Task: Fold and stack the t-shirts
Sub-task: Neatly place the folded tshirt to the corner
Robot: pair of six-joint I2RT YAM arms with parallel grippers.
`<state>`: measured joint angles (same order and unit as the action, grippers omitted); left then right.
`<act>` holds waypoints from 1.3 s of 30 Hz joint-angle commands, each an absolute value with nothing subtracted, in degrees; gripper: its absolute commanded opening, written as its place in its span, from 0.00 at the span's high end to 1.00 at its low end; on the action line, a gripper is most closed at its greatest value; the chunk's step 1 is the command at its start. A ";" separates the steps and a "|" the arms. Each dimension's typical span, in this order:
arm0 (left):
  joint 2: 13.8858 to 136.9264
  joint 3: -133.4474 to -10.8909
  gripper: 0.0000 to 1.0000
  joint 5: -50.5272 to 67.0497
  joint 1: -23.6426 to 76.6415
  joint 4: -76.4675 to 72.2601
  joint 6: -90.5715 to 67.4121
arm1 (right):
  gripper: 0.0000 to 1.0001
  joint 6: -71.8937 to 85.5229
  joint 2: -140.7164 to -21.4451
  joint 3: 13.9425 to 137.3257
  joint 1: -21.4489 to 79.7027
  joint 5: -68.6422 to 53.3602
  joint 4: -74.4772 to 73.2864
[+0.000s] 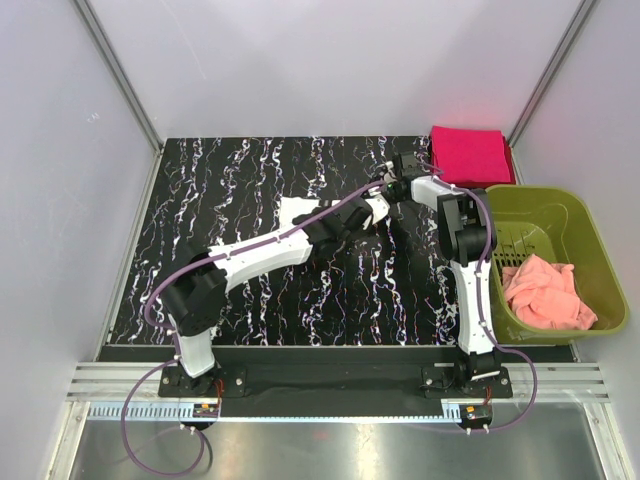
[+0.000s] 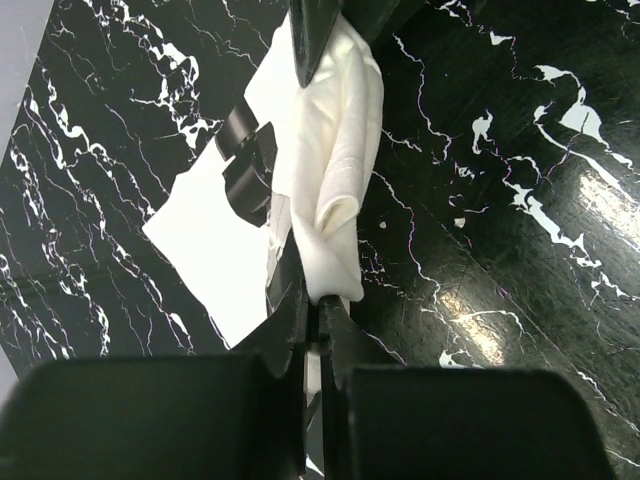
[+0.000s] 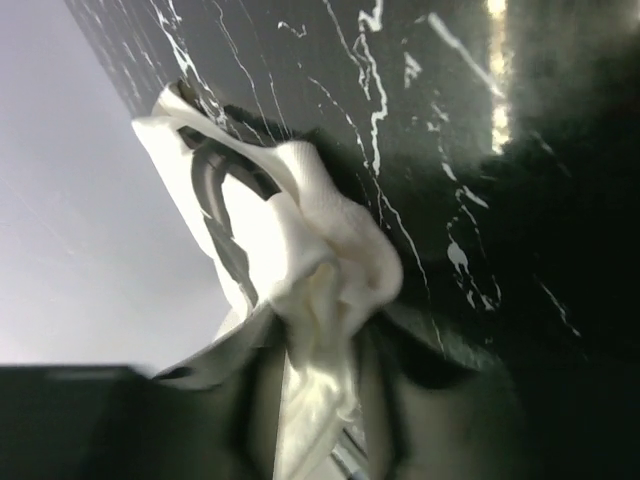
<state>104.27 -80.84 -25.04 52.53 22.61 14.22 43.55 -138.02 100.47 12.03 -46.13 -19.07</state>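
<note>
**A:** What is in view here?
**B:** A black counter [image 1: 330,300] veined with white, boxed in by pale walls [image 1: 330,60] on three sides.

**A:** And on the right?
**B:** An olive-green basket [image 1: 545,210] sits at the counter's right edge, with slots in its inner wall. A salmon-pink cloth [image 1: 545,292] lies crumpled inside, against the near right corner.

**A:** Anything along the front?
**B:** A ribbed aluminium rail [image 1: 110,382] runs along the near edge, and a bright steel sheet [image 1: 330,445] lies below it. The wrist views show a white cloth and glare on the counter's glossy top.
</note>
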 commanded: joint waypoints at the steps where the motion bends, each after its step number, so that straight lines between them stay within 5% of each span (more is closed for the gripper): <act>1: 99.58 -81.83 1.00 -24.61 52.47 21.10 13.36 | 0.72 44.21 -137.82 100.55 13.53 -41.59 -16.26; 4: 98.62 -80.95 1.00 -23.91 52.47 20.21 13.10 | 0.79 44.30 -137.11 100.72 13.62 -40.60 -17.14; 5: 98.44 -80.77 1.00 -23.73 52.47 20.48 13.10 | 0.73 44.21 -136.94 100.72 13.54 -40.95 -17.40; 7: 98.18 -79.81 1.00 -23.47 52.47 20.39 13.27 | 0.39 44.30 -135.89 99.85 13.54 -41.39 -18.72; 11: 97.56 -77.53 1.00 -23.03 52.47 19.52 13.62 | 0.22 46.40 -133.16 96.07 12.92 -42.53 -16.54; 20: 97.91 -77.34 1.00 -22.85 52.29 19.16 13.36 | 0.17 48.69 -134.82 95.01 13.45 -45.79 -13.36; 26: 98.26 -79.54 1.00 -21.71 52.29 20.48 12.22 | 0.36 48.08 -134.74 94.75 15.29 -42.64 -11.96; 27: 98.17 -79.63 1.00 -21.53 52.29 20.57 11.78 | 0.49 47.90 -133.78 93.44 15.47 -40.54 -11.08; 30: 97.30 -79.19 1.00 -20.57 52.38 20.83 10.55 | 0.62 47.38 -132.72 91.85 16.08 -38.07 -7.56; 33: 96.33 -78.84 1.00 -18.90 52.47 21.27 9.06 | 1.00 44.40 -131.49 92.11 17.22 -32.47 -7.38; 37: 94.40 -78.14 0.98 -12.86 52.82 21.36 4.41 | 1.00 33.80 -129.73 95.44 18.19 -26.72 -11.94; 39: 93.61 -77.61 0.72 -10.21 52.65 21.62 0.19 | 1.00 26.93 -129.29 100.33 18.63 -22.53 -19.92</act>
<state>99.29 -76.51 -16.91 52.47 23.38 6.68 39.48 -133.23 94.00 17.76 -34.11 -13.32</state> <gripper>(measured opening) 0.200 0.037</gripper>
